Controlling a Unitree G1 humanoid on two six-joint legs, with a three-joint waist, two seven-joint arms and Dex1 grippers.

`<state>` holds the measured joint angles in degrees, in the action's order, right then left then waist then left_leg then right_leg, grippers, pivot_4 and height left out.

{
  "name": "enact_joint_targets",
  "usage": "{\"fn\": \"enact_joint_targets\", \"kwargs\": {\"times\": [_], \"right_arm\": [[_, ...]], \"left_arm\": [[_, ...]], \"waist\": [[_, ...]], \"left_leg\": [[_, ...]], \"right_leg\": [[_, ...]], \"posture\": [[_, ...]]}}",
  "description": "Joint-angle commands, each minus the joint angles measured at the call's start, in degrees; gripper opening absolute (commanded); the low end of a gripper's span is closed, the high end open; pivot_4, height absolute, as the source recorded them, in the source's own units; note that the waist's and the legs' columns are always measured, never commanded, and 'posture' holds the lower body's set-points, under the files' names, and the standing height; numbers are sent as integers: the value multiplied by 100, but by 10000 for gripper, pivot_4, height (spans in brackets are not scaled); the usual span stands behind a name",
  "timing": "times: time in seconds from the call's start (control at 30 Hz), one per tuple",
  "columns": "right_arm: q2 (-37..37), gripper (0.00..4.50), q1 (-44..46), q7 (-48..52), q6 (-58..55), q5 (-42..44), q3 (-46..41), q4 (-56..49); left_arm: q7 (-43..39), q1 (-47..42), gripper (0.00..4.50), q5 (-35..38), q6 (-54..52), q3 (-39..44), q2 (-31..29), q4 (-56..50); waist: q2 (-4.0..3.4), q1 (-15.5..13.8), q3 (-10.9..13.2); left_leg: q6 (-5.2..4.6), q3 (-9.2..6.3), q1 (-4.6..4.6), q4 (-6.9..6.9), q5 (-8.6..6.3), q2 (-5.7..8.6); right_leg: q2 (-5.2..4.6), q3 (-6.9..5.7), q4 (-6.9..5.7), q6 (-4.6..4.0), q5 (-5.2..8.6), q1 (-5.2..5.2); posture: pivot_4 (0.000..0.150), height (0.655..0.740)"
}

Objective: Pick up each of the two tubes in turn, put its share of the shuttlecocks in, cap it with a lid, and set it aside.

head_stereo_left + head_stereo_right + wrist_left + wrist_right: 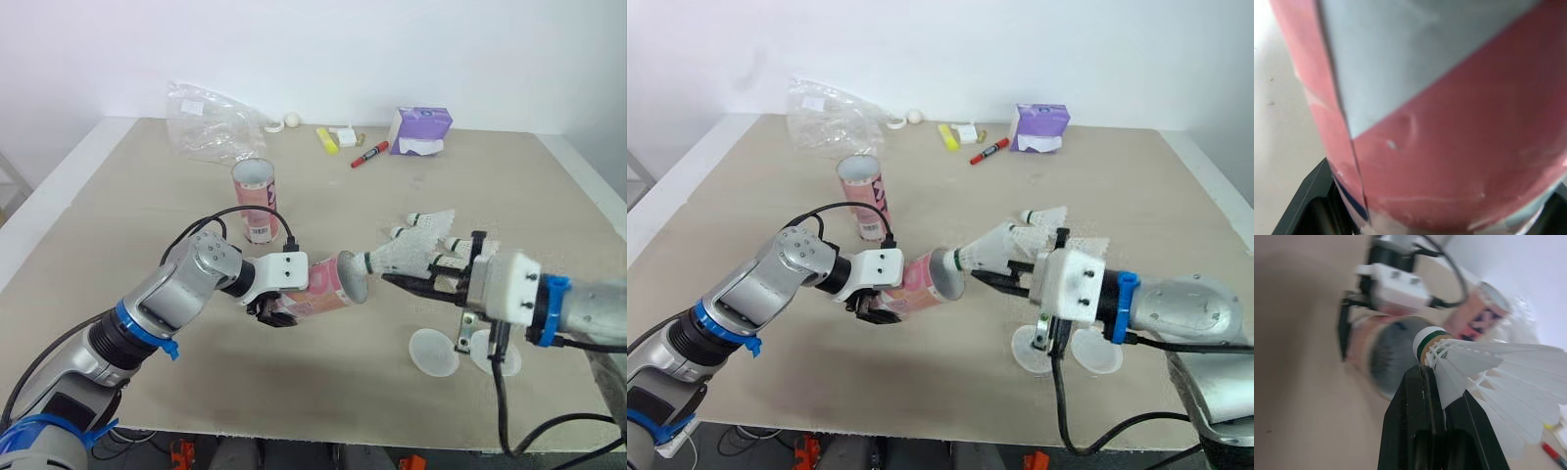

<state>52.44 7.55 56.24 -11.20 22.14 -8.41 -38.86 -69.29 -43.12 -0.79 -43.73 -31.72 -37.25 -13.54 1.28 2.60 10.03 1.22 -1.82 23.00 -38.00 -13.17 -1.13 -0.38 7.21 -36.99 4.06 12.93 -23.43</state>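
Left gripper [276, 309] clamps the pink cardboard tube [318, 290], right gripper [397, 282] pinches a white feathered shuttlecock [400, 255] at its mouth (early days, I'd judge); second pink tube [255, 201], translucent lids [433, 352] wait.

Left hand [277, 311] clamped; right hand [397, 282] clamped, pointing toward left.

Pale wooden table [509, 196] (white-edged) against a white wall [392, 49]

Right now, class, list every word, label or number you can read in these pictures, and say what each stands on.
No text is legible.
upright tube: printing too small to read.
held tube: print blurred.
purple box: white label too small.
plastic bag: white sticker too small.
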Motion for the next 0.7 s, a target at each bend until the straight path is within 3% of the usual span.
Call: {"fn": "enact_joint_targets", "kwargs": {"times": [0.03,0.1,0.2,0.33,0.4,0.47,0.5,0.7], "right_arm": [[-100,661,228,-41,273,-400,483,15],[-114,661,287,-17,337,-517,635,62],[-131,9289,380,4,423,-611,741,124],[-180,25115,450,-22,380,-514,721,110],[-287,30363,354,-165,161,-227,498,50],[-383,42010,205,-322,-107,60,225,-7],[-450,44516,98,-437,-287,252,29,-12],[-920,44516,-838,-1073,-1015,1037,-1558,645]], "left_arm": [[56,12,32137,-67,-48,-156,27,113],[61,22,32137,-65,-63,-150,26,105],[68,45,32137,-67,-84,-148,13,86],[53,57,32137,-53,-106,-133,-20,56],[54,60,32137,-60,-91,-137,-27,67],[52,62,32137,-65,-77,-134,-34,77],[49,59,32137,-66,-69,-133,-35,86],[28,16,32137,-70,-17,-168,-11,148]], "waist": [[0,-1,0],[0,-5,0],[0,-7,0],[0,-7,0],[0,-6,0],[0,-9,0],[0,-9,0],[5,-19,0]], "left_leg": [[0,0,0,-2,0,1],[0,0,1,-3,0,2],[0,-1,4,-2,0,4],[0,-3,4,-2,0,4],[0,-3,4,-1,0,4],[0,-7,5,-1,0,4],[0,-6,6,0,0,5],[0,-9,8,-3,0,10]], "right_leg": [[0,1,0,0,0,1],[-1,1,0,0,0,0],[-3,2,0,0,0,0],[-2,1,0,0,0,0],[-2,0,0,0,1,0],[-1,-1,0,-1,2,1],[-2,1,0,-1,2,1],[-4,5,0,3,4,4]], "posture": [[1500,7400],[1500,7400],[1500,7400],[1500,7400],[1500,7400],[1500,7400],[1500,7400],[1500,7400]]}}
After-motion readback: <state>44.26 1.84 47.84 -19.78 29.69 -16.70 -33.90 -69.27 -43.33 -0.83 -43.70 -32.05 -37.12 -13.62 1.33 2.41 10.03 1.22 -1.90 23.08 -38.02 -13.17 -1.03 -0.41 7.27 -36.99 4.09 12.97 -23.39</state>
